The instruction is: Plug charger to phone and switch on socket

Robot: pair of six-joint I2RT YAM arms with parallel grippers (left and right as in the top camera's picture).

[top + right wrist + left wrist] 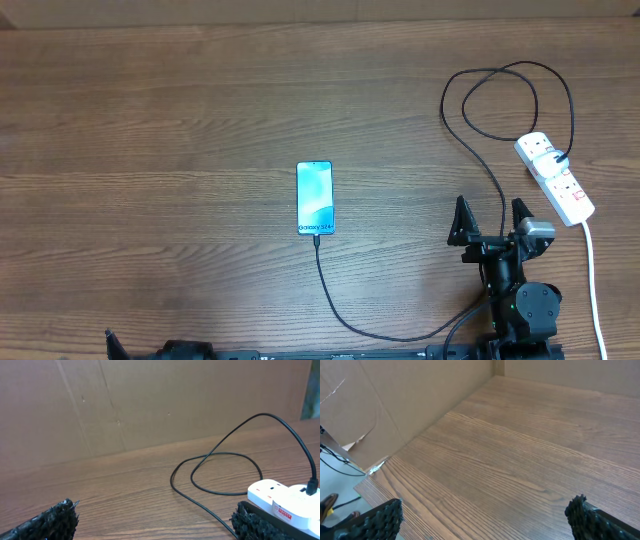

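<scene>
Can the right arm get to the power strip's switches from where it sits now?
Probably yes: the right gripper hangs open close beside the power strip, with only the thin black cable lying between them.

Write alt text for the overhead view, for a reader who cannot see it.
A phone lies screen-up on a wooden table, a black charger cable running from its near edge in loops to a white socket strip at the right. The right gripper hovers open and empty near the strip.

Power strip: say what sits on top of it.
The charger plug sits in an outlet on the power strip. Its prongs are hidden inside; switch positions are too small to read.
</scene>
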